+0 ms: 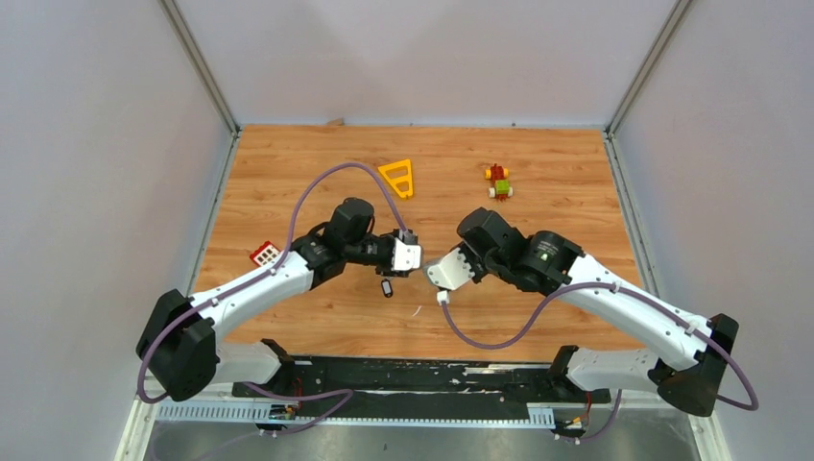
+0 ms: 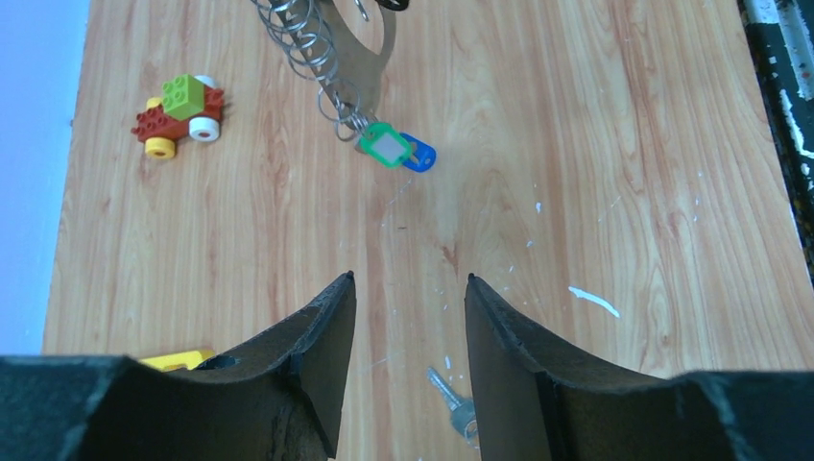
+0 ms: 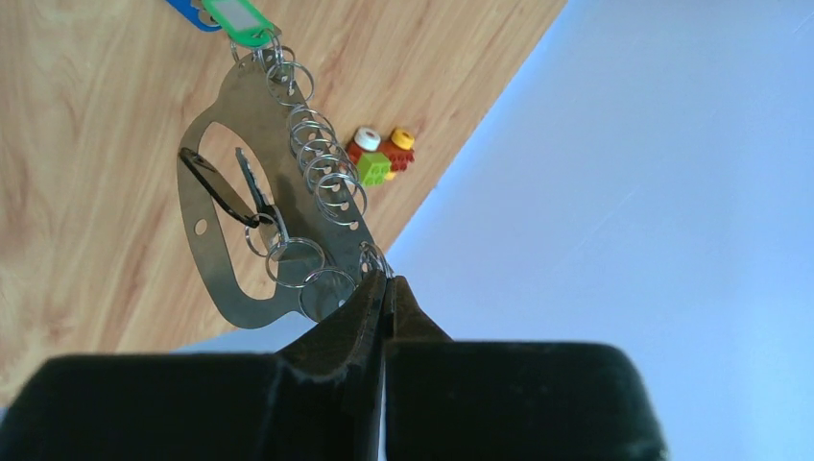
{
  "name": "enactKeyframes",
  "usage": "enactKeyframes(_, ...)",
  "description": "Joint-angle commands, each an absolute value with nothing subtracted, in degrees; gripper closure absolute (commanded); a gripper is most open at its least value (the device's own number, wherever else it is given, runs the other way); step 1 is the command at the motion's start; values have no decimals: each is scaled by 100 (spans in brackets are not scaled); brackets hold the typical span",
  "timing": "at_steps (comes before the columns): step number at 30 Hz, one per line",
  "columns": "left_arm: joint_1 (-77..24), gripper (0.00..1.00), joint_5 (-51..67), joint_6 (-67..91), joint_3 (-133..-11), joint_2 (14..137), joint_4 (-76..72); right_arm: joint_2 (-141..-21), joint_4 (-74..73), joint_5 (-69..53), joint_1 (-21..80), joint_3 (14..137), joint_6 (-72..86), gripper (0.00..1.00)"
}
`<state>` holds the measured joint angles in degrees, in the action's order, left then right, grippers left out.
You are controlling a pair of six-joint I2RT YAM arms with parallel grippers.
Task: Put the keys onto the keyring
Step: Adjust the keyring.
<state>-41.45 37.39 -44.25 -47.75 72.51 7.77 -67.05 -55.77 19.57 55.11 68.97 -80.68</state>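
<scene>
The loose key (image 2: 459,408) lies flat on the bench (image 1: 576,192), near the middle and a bit toward the near edge. It sits right under the left end effector (image 2: 408,279), just beside one of its two fingers, which hides part of it. In the left wrist view its long way runs about the same way the fingers point, with the thin silver end farther out and the darker head closer in. The left arm is the nearer one, so picking it up looks like its job. It would have to go almost straight down. The key is small, thin and flat, so it may be hard to pinch. The left end effector is spread wide and holds nothing. The keyring (image 3: 206,259) is up in the air over the middle of the bench, between the two arms. The right end effector (image 3: 386,280) is clenched tight on its edge. The keyring is a flat silver loop with many little wire rings along one side. A green tag (image 3: 233,19) and a blue tag (image 3: 187,10) hang at its far end, and a dark key (image 3: 257,192) hangs inside the loop. A toy block car (image 2: 180,113) and a yellow triangle (image 1: 397,178) sit toward the far edge, well apart from the key.
</scene>
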Motion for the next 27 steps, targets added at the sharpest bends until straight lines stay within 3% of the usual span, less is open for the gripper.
enactKeyframes(1, -4056, 47, 3693, -4202, -4931, 7292, 410, -6732, -5039, 3167, 5619, 6684, -8588, 100)
enactKeyframes(13, -3800, 49, 3630, -3700, -4932, 7317, -101, -6913, -4296, 4357, 5902, 6174, -9243, 100)
enactKeyframes(17, -3740, 49, 3827, -3643, -4898, 7286, -232, -6938, -4627, 3868, 5929, 6506, -8879, 100)
enactKeyframes(23, -3719, 50, 4635, -4014, -5115, 7331, 188, -6917, -5500, 2157, 5906, 7480, -7847, 100)
enactKeyframes(27, -3718, 52, 5117, -4046, -5214, 7370, 204, -6961, -5605, 1814, 5889, 7674, -7508, 100)
